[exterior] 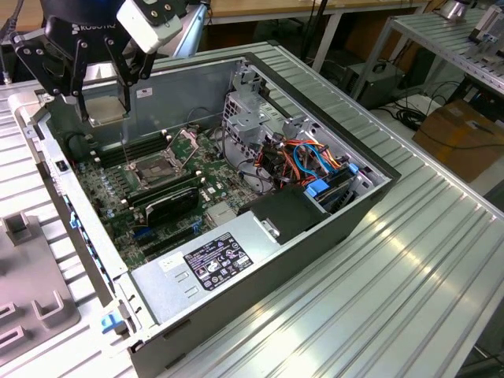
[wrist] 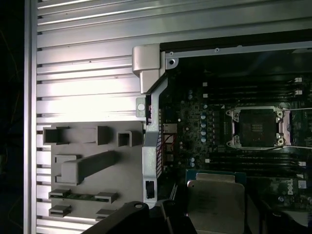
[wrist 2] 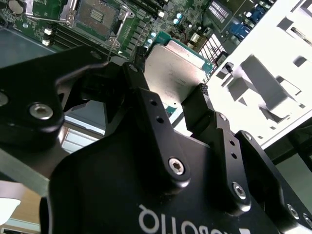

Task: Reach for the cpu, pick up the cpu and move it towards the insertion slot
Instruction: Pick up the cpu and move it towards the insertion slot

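The cpu (exterior: pixel 107 112), a thin square chip with a pale silvery face, hangs in the air above the back left corner of the open computer case, near its rear wall. My gripper (exterior: pixel 105 101) is shut on it, one black finger on each of two opposite edges. In both wrist views the cpu (wrist 2: pixel 176 68) (wrist: pixel 214 202) sits between the black fingers (wrist 2: pixel 197 105). The insertion slot (exterior: pixel 154 167) lies on the green motherboard below the chip and nearer the case's middle. Its metal frame stands open around a dark centre (wrist 2: pixel 99 14) (wrist: pixel 254 127).
The case (exterior: pixel 331 228) lies on a ribbed metal table, with a power supply (exterior: pixel 213 260) at the front and cables and a drive cage (exterior: pixel 315 165) on the exterior view's right. Memory slots flank the socket. A grey fixture plate (wrist: pixel 83 165) lies outside the case's left wall.
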You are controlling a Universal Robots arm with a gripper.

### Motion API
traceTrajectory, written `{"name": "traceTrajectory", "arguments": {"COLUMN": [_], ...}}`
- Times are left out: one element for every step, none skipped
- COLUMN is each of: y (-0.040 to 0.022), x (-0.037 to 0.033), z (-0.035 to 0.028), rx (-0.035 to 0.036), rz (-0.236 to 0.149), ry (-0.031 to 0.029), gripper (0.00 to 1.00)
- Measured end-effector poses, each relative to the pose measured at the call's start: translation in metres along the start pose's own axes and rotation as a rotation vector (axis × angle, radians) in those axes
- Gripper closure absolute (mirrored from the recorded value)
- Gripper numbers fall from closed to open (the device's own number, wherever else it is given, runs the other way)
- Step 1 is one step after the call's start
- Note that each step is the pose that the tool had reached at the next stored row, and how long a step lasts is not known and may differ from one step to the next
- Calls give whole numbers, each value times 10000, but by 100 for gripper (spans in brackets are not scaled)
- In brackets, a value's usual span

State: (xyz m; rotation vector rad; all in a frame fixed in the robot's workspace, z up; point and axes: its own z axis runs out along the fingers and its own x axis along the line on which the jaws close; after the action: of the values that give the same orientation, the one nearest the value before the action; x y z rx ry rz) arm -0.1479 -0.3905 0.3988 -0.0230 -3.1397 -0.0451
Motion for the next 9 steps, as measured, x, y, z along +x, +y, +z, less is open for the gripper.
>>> {"name": "traceTrajectory", "arguments": {"y": [9, 17, 20, 22, 28, 69, 98, 109, 122], "x": [-11, -20, -25, -28, -37, -53, -69, -82, -101], "z": [0, 0, 1, 0, 1, 3, 4, 5, 7], "rx": [11, 15, 15, 16, 15, 21, 25, 26, 25], "rz": [-1, -1, -2, -2, -1, -1, -2, -3, -1], "ry": [0, 0, 0, 0, 0, 0, 0, 0, -1], "gripper": [45, 45, 45, 45, 45, 45, 45, 45, 45]}}
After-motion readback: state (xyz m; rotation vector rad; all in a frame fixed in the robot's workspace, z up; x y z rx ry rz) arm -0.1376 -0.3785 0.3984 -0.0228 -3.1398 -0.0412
